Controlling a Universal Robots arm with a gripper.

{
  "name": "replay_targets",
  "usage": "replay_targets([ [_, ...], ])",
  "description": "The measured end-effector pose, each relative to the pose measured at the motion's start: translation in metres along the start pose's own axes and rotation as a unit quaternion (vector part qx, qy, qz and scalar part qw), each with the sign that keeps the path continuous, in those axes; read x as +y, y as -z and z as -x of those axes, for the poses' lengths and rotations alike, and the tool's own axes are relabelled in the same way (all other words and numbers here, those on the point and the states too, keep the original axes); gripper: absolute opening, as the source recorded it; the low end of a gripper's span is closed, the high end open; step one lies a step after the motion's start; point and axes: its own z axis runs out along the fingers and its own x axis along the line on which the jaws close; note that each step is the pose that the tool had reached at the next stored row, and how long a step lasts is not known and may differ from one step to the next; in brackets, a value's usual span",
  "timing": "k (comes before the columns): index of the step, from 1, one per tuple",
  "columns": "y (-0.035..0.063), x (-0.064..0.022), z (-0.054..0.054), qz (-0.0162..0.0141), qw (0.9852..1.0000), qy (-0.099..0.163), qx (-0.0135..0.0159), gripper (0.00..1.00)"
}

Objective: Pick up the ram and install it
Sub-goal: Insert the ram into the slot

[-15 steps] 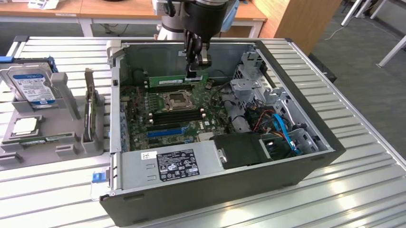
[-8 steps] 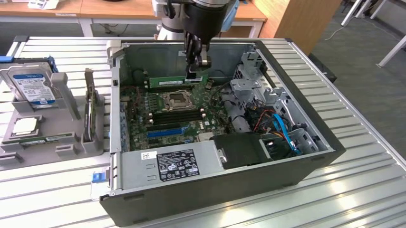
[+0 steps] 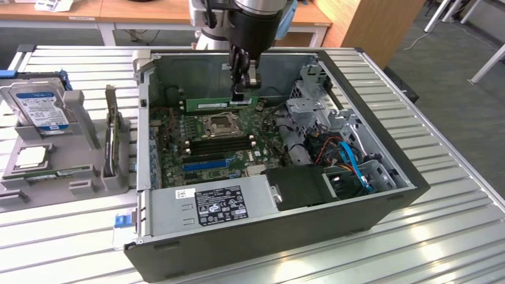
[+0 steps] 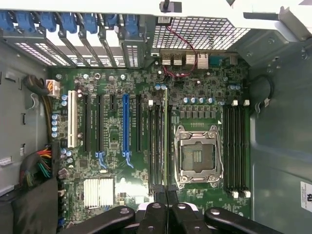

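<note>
The ram (image 3: 214,105) is a long green stick with a white label, held on edge inside the open computer case (image 3: 394,195). My gripper (image 3: 240,97) reaches down from above and is shut on one end of it. In the wrist view the ram (image 4: 165,136) shows edge-on as a thin green line running away from my gripper (image 4: 166,207). It lines up with the black memory slots (image 4: 156,146) beside the CPU socket (image 4: 197,156). Whether its lower edge touches a slot I cannot tell.
A second bank of black memory slots (image 4: 236,146) lies on the socket's other side. The power supply (image 3: 217,204) fills the case's near corner, with blue cables (image 3: 355,165) on the exterior view's right. Outside, a grey holder (image 3: 79,183) carries a hard drive (image 3: 35,106), a CPU (image 3: 32,157) and an expansion card (image 3: 115,142).
</note>
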Motion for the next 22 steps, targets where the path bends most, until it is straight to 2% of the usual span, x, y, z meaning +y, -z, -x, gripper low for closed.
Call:
replay_targets([
  [22, -0.0306, -0.0011, -0.003, -0.0002, 1.0000, -0.002, 0.0000, 0.11],
])
